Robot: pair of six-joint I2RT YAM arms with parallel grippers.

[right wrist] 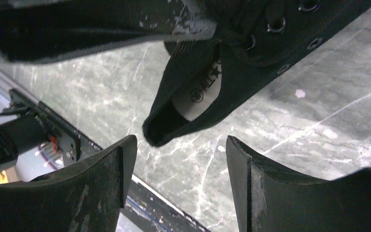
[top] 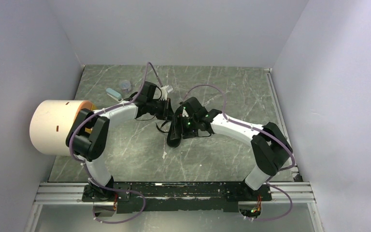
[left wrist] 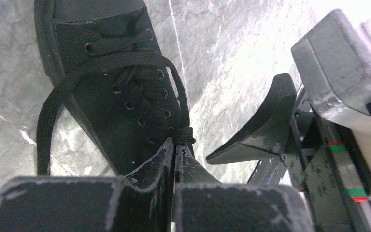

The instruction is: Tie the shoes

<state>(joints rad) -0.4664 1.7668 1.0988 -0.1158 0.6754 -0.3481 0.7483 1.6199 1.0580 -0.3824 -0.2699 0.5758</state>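
Observation:
The black shoe [top: 176, 133] lies on the marble table between my two grippers. In the left wrist view the shoe [left wrist: 111, 101] shows its eyelets and crossed laces, and a loose lace loop [left wrist: 47, 116] curves out to its left. My left gripper [left wrist: 175, 143] is shut on the lace [left wrist: 185, 135] near the shoe's top eyelets; it also shows in the top view [top: 168, 114]. My right gripper [right wrist: 181, 140] is open and empty, just behind the shoe's heel opening [right wrist: 193, 96]. From above, the right gripper [top: 183, 123] is beside the shoe.
A large white roll with an orange edge [top: 53, 126] stands at the left. A teal piece [top: 113, 93] and a small clear cup [top: 125, 86] lie at the back left. Grey walls enclose the table; an aluminium rail [top: 174, 189] runs along the near edge.

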